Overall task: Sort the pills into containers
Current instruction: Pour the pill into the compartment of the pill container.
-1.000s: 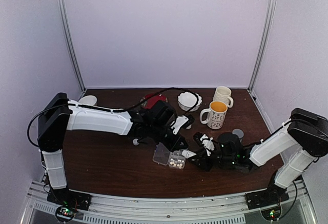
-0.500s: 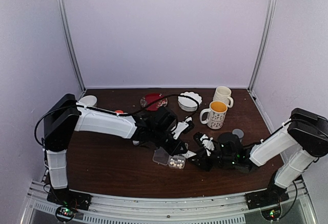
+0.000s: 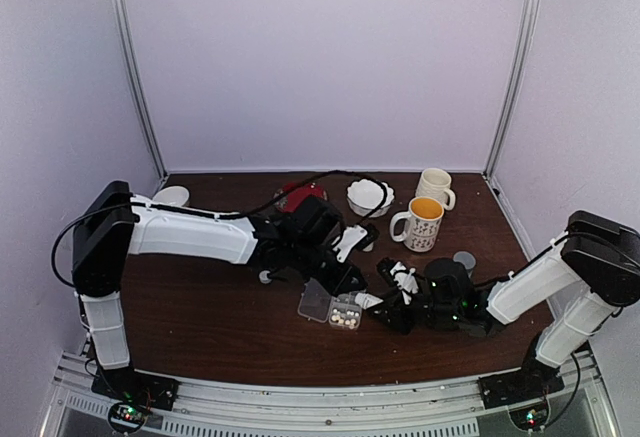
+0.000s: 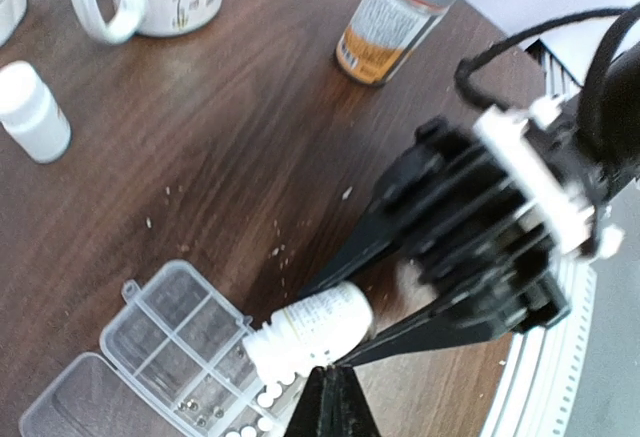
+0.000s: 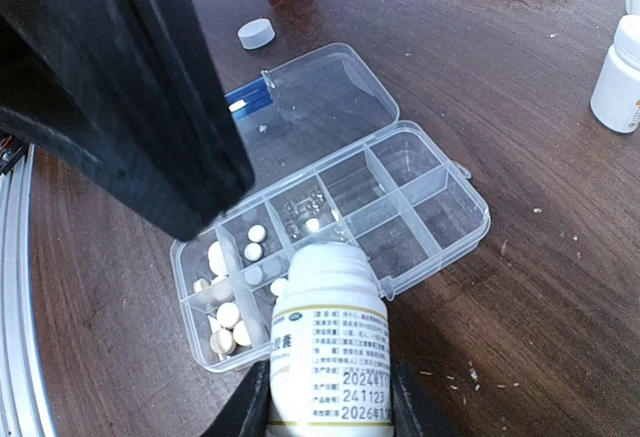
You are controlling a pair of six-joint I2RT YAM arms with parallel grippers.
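We see the right gripper (image 3: 384, 307) clamped on a white bottle (image 5: 328, 357), one finger each side of its body. The bottle is tipped well over, mouth above one end of the box (image 5: 440, 212). The left gripper (image 4: 332, 382) has its fingers pressed together with nothing between them. It hangs over that same end of the box, just beside the bottle's mouth. It isn't touching the box.

The box sits on the table (image 3: 200, 317) in front of both arms, lid (image 5: 320, 97) swung open and lying flat on the wood. The pills (image 5: 228, 315) are in the cells (image 5: 245, 219) at the end under the bottle's mouth: a cluster in the corner cell, a few more in the cells next to it. One middle cell holds small shiny specks; we can't make out what they are.

Around it: a loose cap (image 5: 255, 33) past the lid, an orange bottle (image 4: 398, 17), a small bottle (image 4: 32, 112), a mug (image 3: 420, 225), and crumbs on the wood near the box.
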